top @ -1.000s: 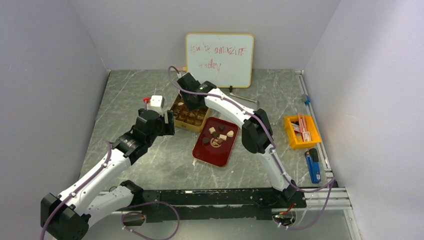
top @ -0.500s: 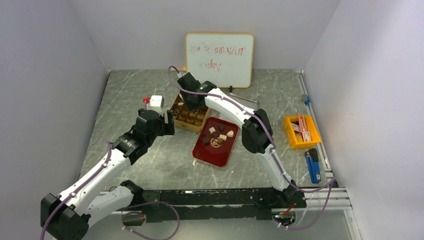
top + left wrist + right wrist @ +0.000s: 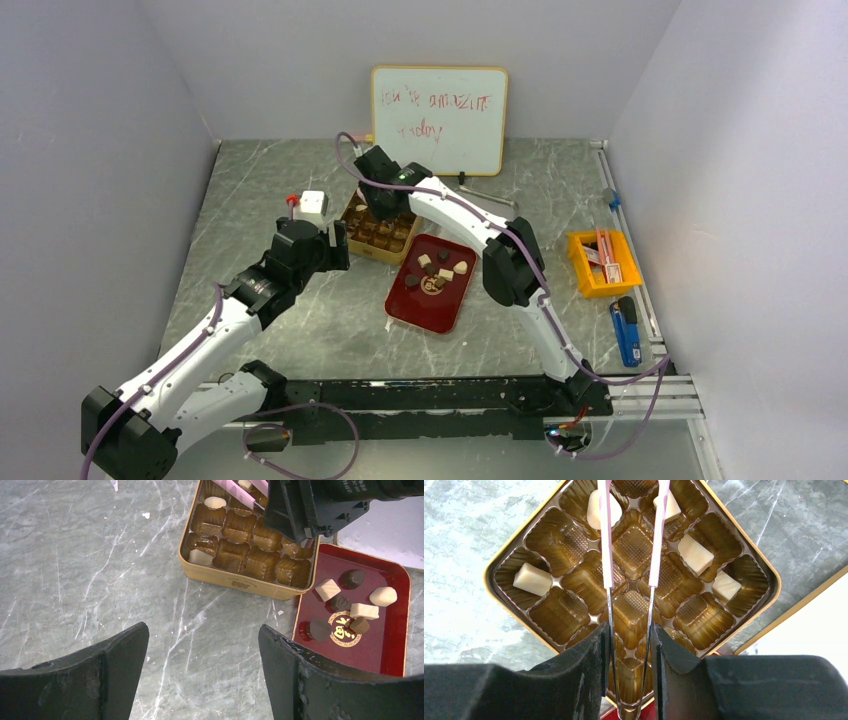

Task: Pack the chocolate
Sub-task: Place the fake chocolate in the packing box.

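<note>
R gripper [image 3: 630,632] squeezes the pink tweezers [image 3: 606,555] over the gold tin [image 3: 235,582], top middle of the L wrist view. Five cream chocolate [image 3: 533,579] bits sit in tin cups. More lie on the red tray [image 3: 395,645] at right. L gripper [image 3: 202,645] is spread wide & holds nothing.

Grey marble-patterned table top [image 3: 260,170] with white veins, plain pale lilac-grey walls [image 3: 100,120] closing three sides, whiteboard [image 3: 440,105] with red scrawl leaning at the back wall, aluminium rail [image 3: 450,425] along the near edge, soft even light
</note>
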### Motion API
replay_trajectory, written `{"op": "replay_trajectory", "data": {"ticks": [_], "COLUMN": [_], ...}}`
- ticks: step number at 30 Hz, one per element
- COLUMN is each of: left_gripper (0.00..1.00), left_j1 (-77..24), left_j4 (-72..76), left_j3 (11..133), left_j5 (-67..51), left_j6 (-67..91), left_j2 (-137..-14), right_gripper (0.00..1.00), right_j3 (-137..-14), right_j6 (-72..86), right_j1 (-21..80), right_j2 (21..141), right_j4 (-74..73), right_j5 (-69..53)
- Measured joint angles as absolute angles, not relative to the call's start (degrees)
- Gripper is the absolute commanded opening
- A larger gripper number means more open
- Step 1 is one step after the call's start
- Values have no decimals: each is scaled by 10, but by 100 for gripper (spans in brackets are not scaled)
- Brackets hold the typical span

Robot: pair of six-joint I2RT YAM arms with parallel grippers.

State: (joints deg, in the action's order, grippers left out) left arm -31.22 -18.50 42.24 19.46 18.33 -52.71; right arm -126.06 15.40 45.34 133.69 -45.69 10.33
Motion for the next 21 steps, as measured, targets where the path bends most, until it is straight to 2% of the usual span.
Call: {"op": "replay_trajectory", "data": {"ticks": [21], "left_gripper": [85], "left_j1": [-312], "left_j4": [-185], "left_j3": [422], "left_j5": [195], "left_j6": [183], "left_j2": [-527], "right_gripper": [37], "right_j3": [-1269], "right_j6": [154], "right_j1": [451], "right_j2": [1343], "right_j4": [-442], "right_j5": [99]}}
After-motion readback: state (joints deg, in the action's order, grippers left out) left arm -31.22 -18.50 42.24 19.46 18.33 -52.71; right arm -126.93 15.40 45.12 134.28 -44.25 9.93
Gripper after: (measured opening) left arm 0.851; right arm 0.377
